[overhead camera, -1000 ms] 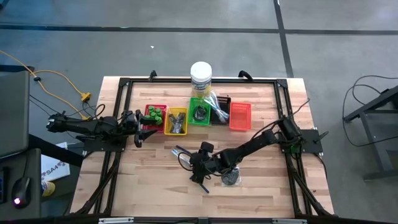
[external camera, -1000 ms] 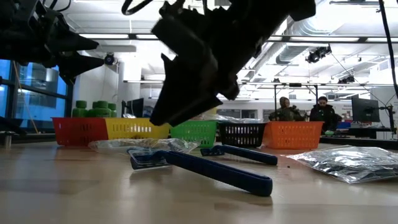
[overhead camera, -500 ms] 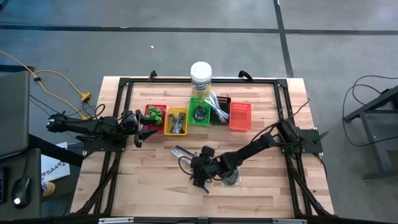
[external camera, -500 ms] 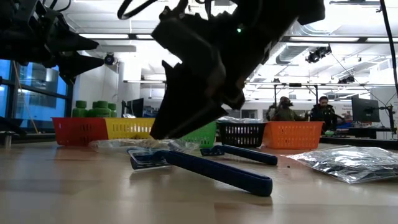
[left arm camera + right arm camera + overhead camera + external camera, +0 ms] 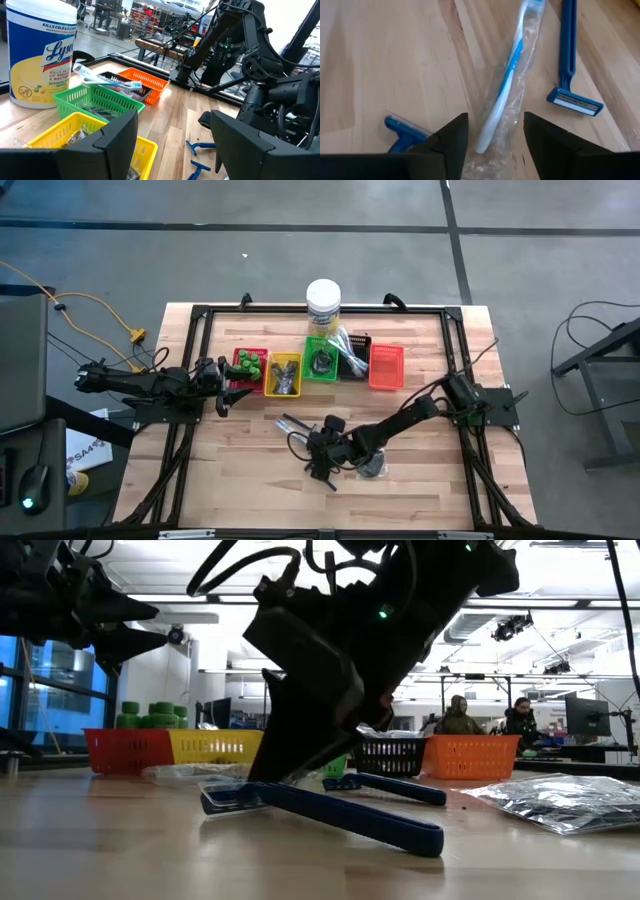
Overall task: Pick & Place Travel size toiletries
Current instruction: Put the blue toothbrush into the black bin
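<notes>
Toothbrush (image 5: 507, 85) lengthwise between fingers (image 5: 449, 142)

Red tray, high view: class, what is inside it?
Green round pots fill the red tray; the left tool overlaps its near-left corner, so what lies beneath there cannot be seen.

We've got a big open workshop here. Grey concrete floor (image 5: 300, 260) with dark seam lines running across at 12 o'clock and down at 1. Yellow cable (image 5: 95, 310) snakes off at 10 o'clock. Looking level, there's long ceiling strip lights (image 5: 560, 545), silver ductwork (image 5: 480, 615) overhead, blue-tinted windows (image 5: 40, 690) at 9 o'clock, and two people (image 5: 490, 720) seated at desks around 3.
</notes>
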{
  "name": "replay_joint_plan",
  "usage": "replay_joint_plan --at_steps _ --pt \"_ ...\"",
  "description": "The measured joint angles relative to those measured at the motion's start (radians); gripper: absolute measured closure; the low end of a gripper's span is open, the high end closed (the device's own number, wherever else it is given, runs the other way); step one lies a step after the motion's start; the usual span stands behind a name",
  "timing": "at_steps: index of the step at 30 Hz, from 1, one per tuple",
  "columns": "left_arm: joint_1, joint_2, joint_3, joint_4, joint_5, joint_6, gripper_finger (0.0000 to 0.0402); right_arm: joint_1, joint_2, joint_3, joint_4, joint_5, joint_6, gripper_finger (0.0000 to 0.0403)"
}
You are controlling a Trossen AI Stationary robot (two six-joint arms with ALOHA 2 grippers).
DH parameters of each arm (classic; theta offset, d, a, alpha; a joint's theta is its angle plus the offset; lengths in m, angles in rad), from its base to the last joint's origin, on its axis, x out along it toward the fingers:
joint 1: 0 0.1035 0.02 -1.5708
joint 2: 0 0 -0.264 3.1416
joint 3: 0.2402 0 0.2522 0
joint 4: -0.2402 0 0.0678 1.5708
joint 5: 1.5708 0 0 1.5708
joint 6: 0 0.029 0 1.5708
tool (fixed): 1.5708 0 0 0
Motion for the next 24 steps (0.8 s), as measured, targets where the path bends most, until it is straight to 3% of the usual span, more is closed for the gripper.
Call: replay_joint_plan --at_steps 20,24 --pt "0.0 0.0 0.0 0.0 0.0 0.0 0.016 -0.008 -0.005 0.0 -0.043 -0.089 0.052 0.0383" --pt "0.0 0.0 0.0 0.0 0.0 0.0 0.016 -0.005 -0.031 0.0 -0.025 -0.131 0.051 0.0381"
